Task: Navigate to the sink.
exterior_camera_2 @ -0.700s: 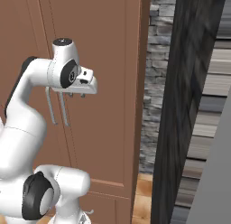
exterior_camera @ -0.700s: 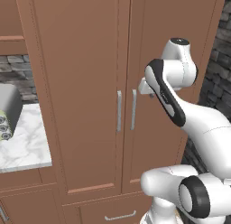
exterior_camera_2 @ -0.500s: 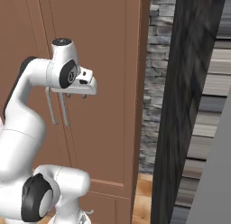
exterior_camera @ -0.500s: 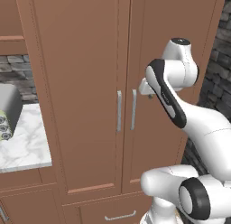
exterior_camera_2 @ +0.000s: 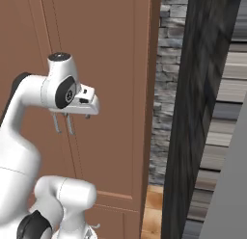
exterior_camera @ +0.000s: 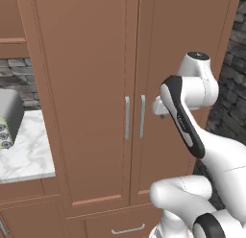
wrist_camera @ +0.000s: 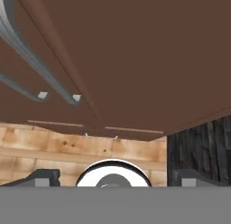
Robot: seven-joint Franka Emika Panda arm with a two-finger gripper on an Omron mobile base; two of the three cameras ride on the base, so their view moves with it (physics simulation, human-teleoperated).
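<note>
Between the earlier pictures and now only the arm clearly differs: in both base views the tall brown cabinet (exterior_camera: 96, 102) sits at the same place in the frame but the wrist and gripper sit lower, so the arm has shifted and the base has not. The cabinet's two doors are closed, with a pair of slim silver handles (exterior_camera: 134, 117) side by side at the middle seam, and a drawer with a small curved pull (exterior_camera: 127, 229) below them; what is inside cannot be seen. The gripper (exterior_camera_2: 82, 102) hangs in front of the right-hand door, pointing downward; its fingers are spread wide apart. The hand view looks down the door face to a wooden floor (wrist_camera: 54, 151) and a dark panel (wrist_camera: 198, 146) at the right. At the left edge of the left base view a marble counter (exterior_camera: 24, 160) carries a grey appliance with round knobs (exterior_camera: 7, 119), cut off by the frame. To the right of the cabinet stands a grey stone wall (exterior_camera_2: 166, 88) and a tall dark panel (exterior_camera_2: 198, 112). The sink is not in sight in these views.
</note>
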